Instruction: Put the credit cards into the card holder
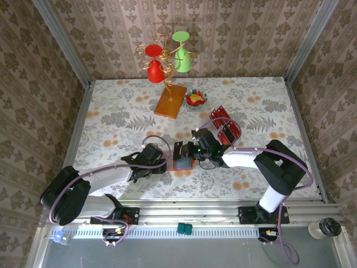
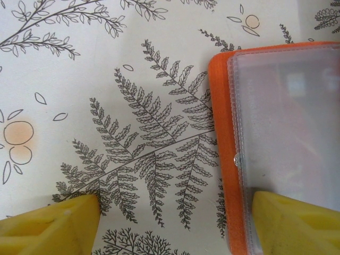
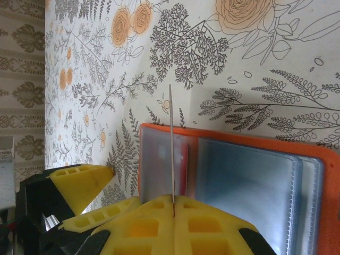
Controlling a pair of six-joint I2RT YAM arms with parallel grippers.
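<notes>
Above the open wallet, near the table's front edge, the right gripper (image 3: 173, 204) is clamped on one thin card (image 3: 172, 143), seen edge-on and pointed at the small orange folding card holder (image 3: 332, 191). The left gripper (image 2: 175, 210) is spread wide. One yellow finger (image 2: 297, 223) is over the holder's clear pocket at five o'clock, the other over the fern-printed tablecloth (image 2: 106, 79) at seven. Insertion is judged to be in hand. Next, the card's edge must be lined up with a pocket slot and slid in. More red and dark cards (image 1: 223, 125) are seen at two o'clock from the holder.
</notes>
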